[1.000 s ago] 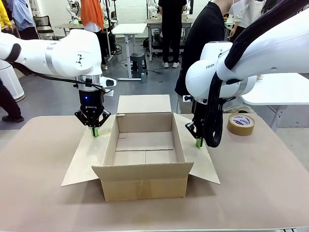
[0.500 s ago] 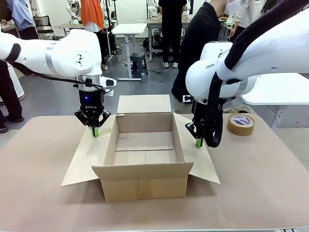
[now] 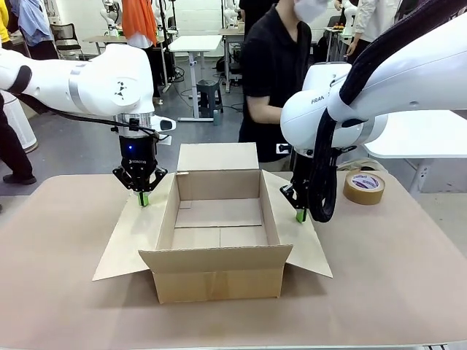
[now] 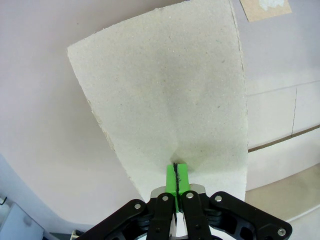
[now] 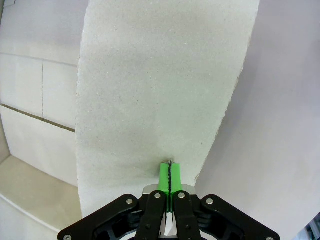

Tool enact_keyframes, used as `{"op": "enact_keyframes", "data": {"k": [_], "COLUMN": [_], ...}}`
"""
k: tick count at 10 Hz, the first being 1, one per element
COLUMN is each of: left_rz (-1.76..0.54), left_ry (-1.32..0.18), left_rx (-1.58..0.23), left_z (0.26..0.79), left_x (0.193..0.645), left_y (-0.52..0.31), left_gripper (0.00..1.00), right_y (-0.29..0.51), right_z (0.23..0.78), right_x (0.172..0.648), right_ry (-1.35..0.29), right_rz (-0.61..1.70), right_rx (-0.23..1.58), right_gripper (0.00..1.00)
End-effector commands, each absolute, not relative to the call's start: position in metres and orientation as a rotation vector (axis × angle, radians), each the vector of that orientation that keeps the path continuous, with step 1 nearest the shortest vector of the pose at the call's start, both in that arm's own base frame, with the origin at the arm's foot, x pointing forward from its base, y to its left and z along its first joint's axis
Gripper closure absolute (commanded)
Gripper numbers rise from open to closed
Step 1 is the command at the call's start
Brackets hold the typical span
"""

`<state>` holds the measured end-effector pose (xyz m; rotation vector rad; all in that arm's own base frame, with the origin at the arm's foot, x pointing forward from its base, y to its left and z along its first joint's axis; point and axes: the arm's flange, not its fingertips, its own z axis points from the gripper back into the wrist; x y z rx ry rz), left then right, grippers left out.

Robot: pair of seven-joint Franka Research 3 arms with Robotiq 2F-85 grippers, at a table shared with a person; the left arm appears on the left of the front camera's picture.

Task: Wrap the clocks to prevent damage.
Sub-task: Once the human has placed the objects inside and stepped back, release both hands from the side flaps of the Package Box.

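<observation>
Cardboard box [image 3: 219,273] stands open in the middle of the tan worktop [image 3: 379,292], a little nearer the robot's edge, and its inside shows bare cardboard floor panels. Its left flap [image 3: 131,240] and right flap [image 3: 303,240] are splayed outward and slope down to the worktop, while the far flap [image 3: 217,156] leans back away from the box.

The white left arm [image 3: 87,84] reaches in from the left and the right arm [image 3: 379,80] from the right, each pointing straight down over one side flap. A person [image 3: 273,73] in a black top stands at the far side of the worktop, behind the box. A roll of tape [image 3: 364,187], brown, lies flat on the worktop to the right, well apart from the box.

The left tool [image 3: 144,198] has its green pads pressed together with nothing between them, tips set on the far part of the left flap [image 4: 165,100]. The right tool [image 3: 300,216] is likewise pinched together on nothing, tips on the right flap [image 5: 160,90].
</observation>
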<state>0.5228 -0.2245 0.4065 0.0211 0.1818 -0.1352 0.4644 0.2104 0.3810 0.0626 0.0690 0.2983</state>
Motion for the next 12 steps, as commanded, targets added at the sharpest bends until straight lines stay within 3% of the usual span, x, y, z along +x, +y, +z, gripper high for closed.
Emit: {"op": "enact_keyframes", "data": {"k": [1, 12], "left_rz": [-0.136, -0.136], "left_ry": [0.185, 0.185], "left_rx": [0.026, 0.026], "left_z": [0.4057, 0.4057], "left_x": [0.5229, 0.5229], "left_y": [-0.2237, -0.2237], "left_gripper": [1.00, 1.00], "right_y": [0.2102, 0.2102], "right_z": [0.3789, 0.3789], "right_x": [0.4636, 0.4636], "right_ry": [0.079, 0.079], "right_rz": [0.297, 0.297], "right_rx": [0.063, 0.063], "right_gripper": [0.99, 0.99]}}
